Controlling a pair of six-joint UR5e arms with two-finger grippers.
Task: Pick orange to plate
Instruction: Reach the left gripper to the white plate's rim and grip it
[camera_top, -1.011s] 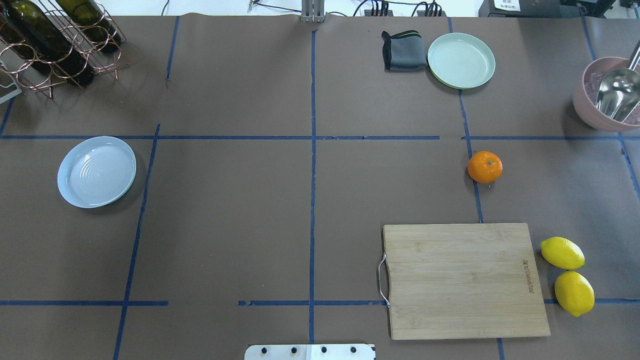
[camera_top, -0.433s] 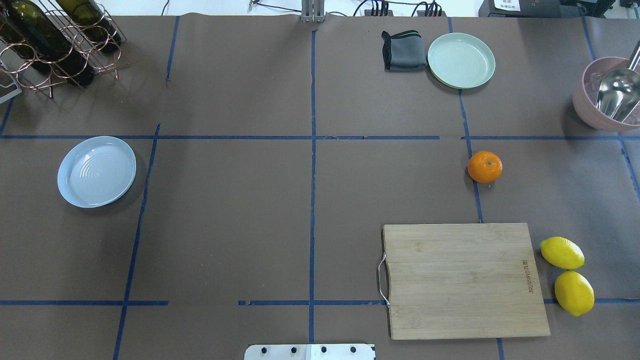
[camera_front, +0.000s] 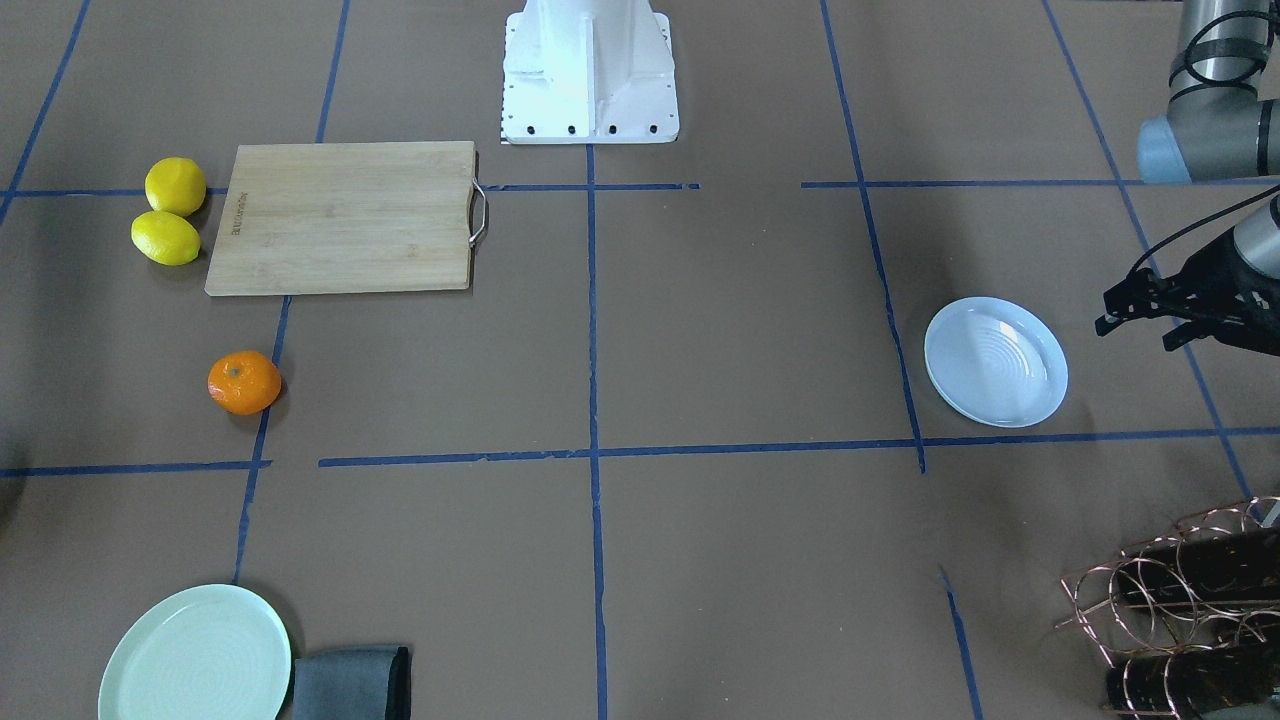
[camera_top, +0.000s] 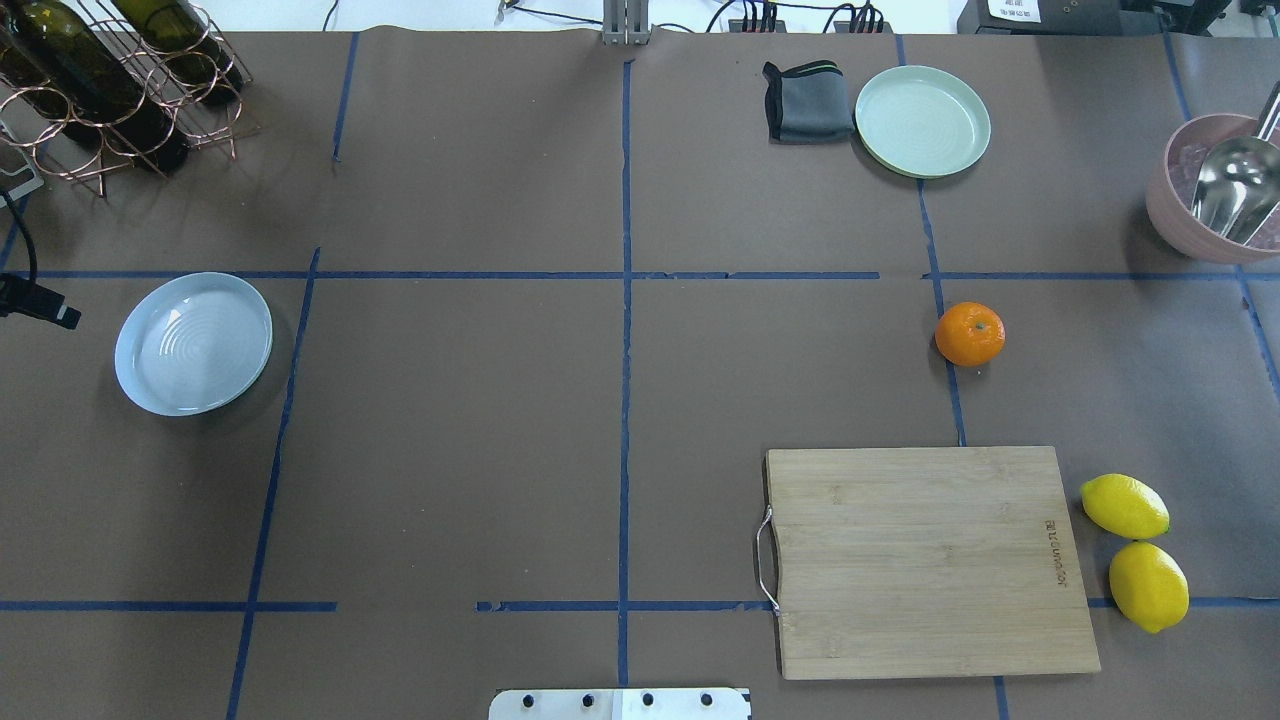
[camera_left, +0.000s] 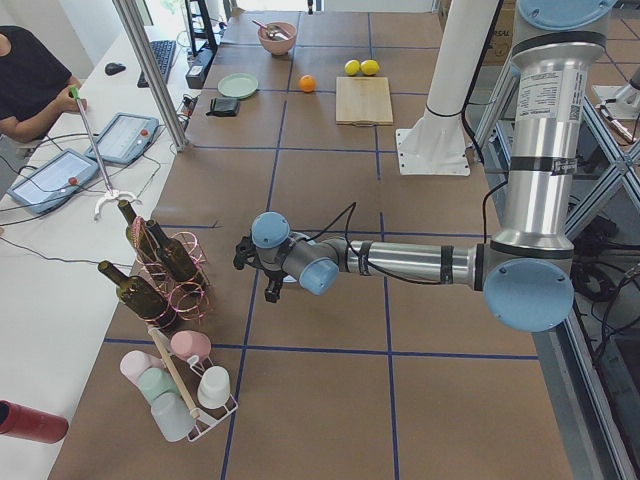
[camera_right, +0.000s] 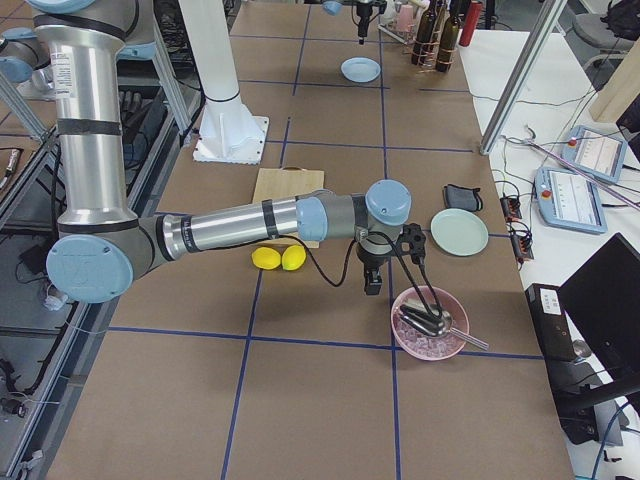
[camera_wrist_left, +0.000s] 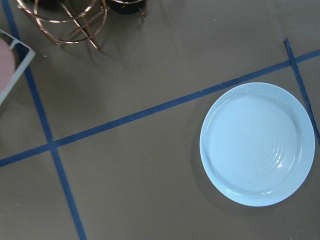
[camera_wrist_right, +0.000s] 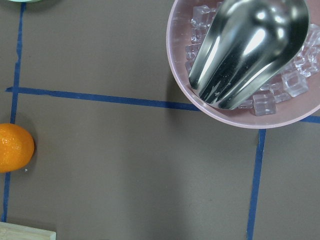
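The orange (camera_top: 969, 333) lies on the brown table beside a blue tape line, on the right half; it also shows at the left edge of the right wrist view (camera_wrist_right: 15, 147). The white ridged plate (camera_top: 193, 343) (camera_wrist_left: 257, 143) sits empty far to the left. My left gripper (camera_left: 256, 272) hovers near the plate; only a black part of that wrist (camera_top: 40, 303) (camera_front: 1160, 312) shows at the frame edges, and the gripper is open. My right gripper (camera_right: 392, 262) hangs between the orange and the pink bowl; it shows only in the right side view, and it is open.
A wooden cutting board (camera_top: 925, 560) lies in front of the orange, with two lemons (camera_top: 1125, 505) to its right. A mint plate (camera_top: 922, 120) and grey cloth (camera_top: 808, 100) sit at the back. A pink bowl (camera_top: 1165, 205) holds ice and a scoop. A bottle rack (camera_top: 120, 80) stands back left.
A black part of my left wrist with its cable has come into the overhead view at the left edge, beside the plate. The orange and plate have not moved.
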